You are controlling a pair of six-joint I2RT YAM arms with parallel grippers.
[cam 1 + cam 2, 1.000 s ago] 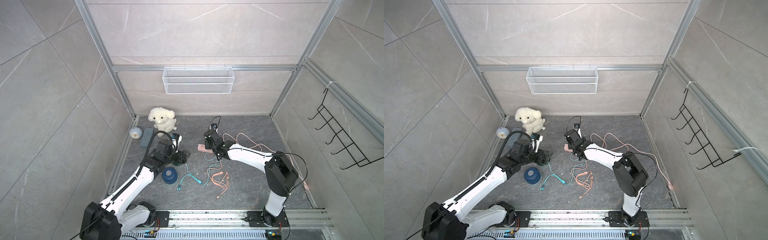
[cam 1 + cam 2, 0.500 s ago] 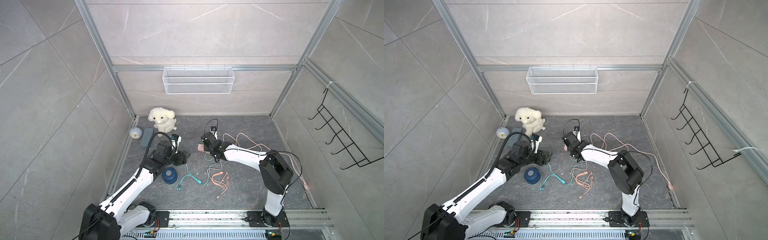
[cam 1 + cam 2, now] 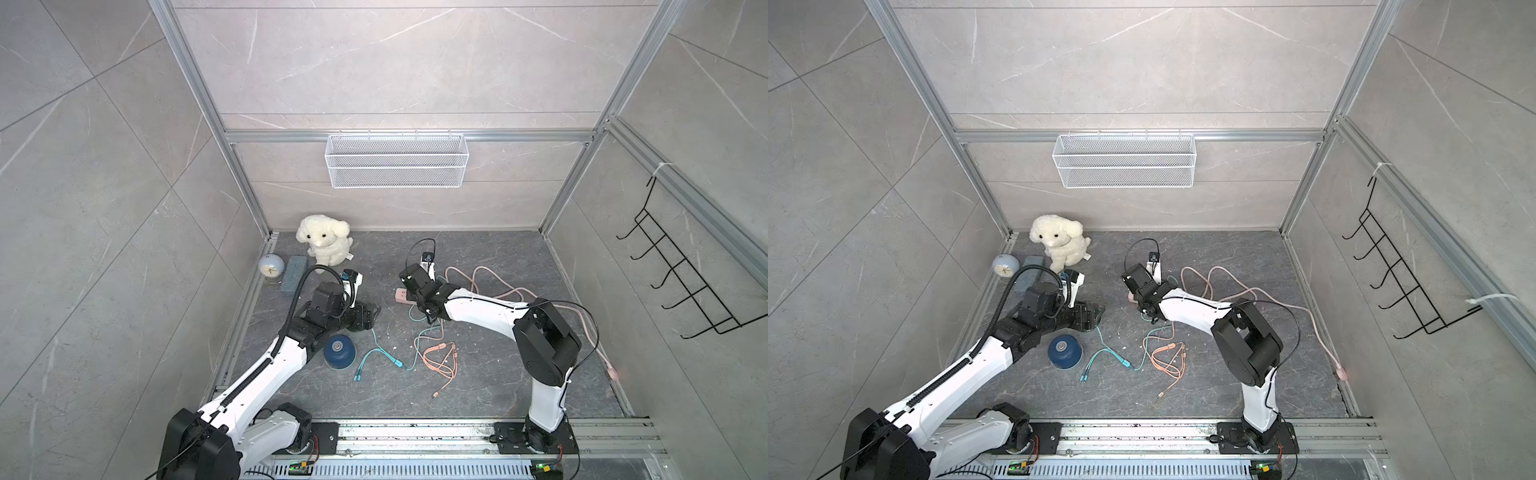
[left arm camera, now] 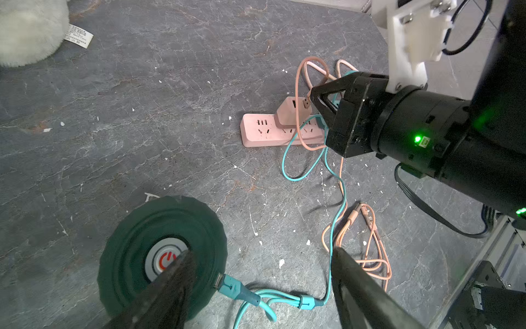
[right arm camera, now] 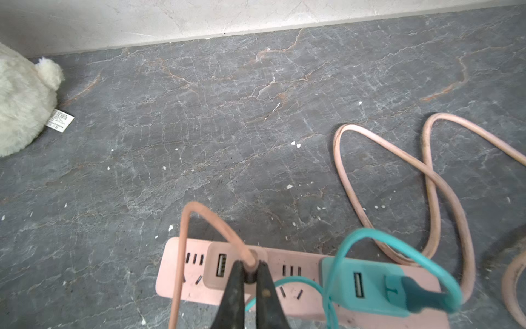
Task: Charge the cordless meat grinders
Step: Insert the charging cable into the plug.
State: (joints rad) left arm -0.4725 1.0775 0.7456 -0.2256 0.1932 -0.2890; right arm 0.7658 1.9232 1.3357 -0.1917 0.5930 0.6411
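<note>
Pink power strip [image 5: 182, 282]: your right gripper [image 5: 251, 267] pinches the orange plug [image 5: 250, 256] over it; your left gripper [image 4: 263, 255], jaws spread, hovers over the green grinder [image 4: 128, 245] nearby.

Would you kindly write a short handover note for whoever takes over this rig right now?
The left hand is open above the dark green grinder, holding nothing.
The right hand is shut on the peach cable's USB plug at the pink adapter on the pink power strip.
Done: the teal cable is plugged into that grinder and the teal adapter.
Left: seat the peach plug if it is not in; cable the dark blue grinder, which stands unconnected.
</note>
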